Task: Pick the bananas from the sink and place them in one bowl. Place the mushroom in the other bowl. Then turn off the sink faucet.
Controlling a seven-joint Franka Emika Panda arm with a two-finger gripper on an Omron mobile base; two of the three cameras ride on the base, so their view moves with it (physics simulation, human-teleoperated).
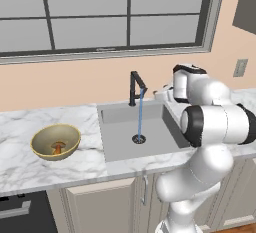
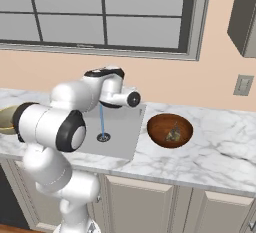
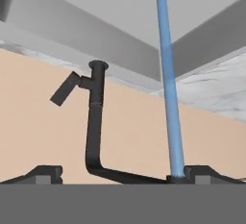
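While water runs into the sink (image 1: 120,144), hovers near the sink faucet (image 3: 93,122): gripper (image 3: 122,176) spread wide, holding nothing; mushroom (image 1: 58,148) in yellow-olive bowl (image 1: 39,149).

A home kitchen, rendered: a white marble bench (image 1: 30,122) with a recessed grey sink (image 1: 120,139) and black faucet (image 1: 135,87), beige cabinet doors (image 2: 137,202) below, a large paned window (image 1: 100,12) above.

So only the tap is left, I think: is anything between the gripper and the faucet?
Nothing visible. In the hand view the open gripper faces the black faucet directly, with only the blue water stream running beside it.
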